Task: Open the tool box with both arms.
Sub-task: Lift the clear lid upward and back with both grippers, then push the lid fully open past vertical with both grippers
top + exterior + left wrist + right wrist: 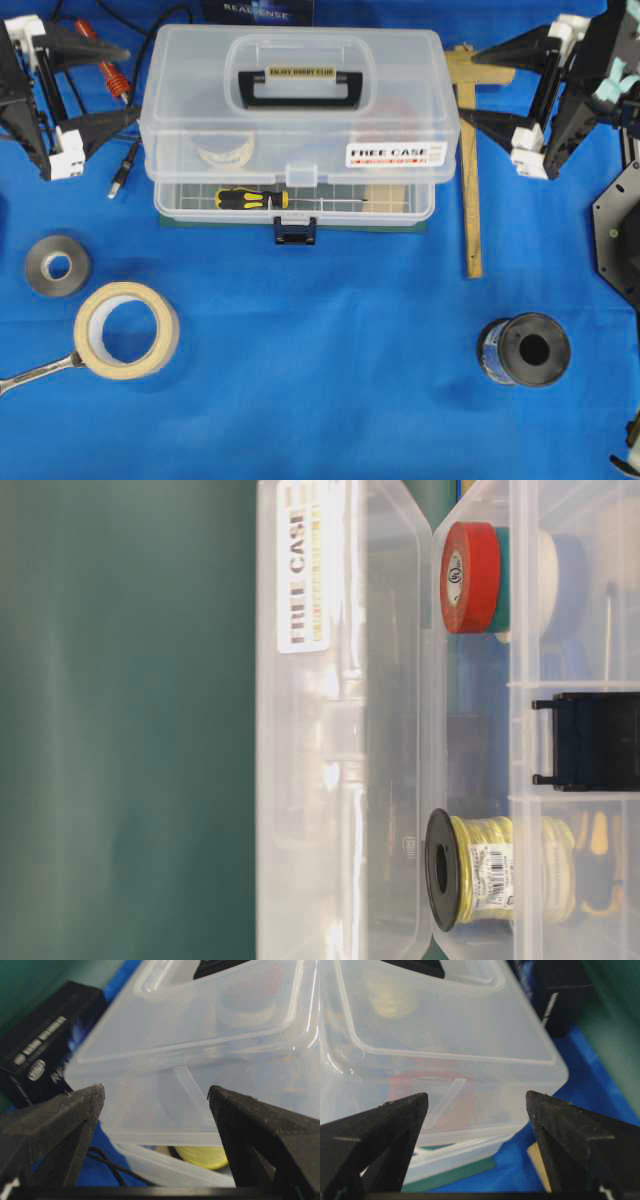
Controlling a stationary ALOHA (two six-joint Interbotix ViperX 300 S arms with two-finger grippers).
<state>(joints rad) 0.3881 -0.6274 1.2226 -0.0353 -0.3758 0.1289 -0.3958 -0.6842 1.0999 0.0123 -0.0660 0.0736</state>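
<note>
The tool box (300, 130) stands at the back middle of the blue table, translucent with a black handle (300, 85) and a "FREE CASE" sticker. Its dark blue latch (295, 232) hangs down at the front. The lid sits lifted off the lower tray, where a yellow-and-black screwdriver (252, 198) shows. My left gripper (130, 85) is open at the box's left end. In the left wrist view the lid corner (200, 1050) lies just beyond that left gripper (156, 1092). My right gripper (468, 90) is open at the right end. The lid (445, 1025) lies ahead of the right gripper (476, 1097) too.
A wooden mallet (470, 170) lies by the box's right end, under the right gripper. A red-handled tool (105, 65) and a cable (125, 170) lie on the left. In front are a grey roll (57, 265), a masking tape roll (127, 329), a wrench (35, 372) and a black spool (525, 350).
</note>
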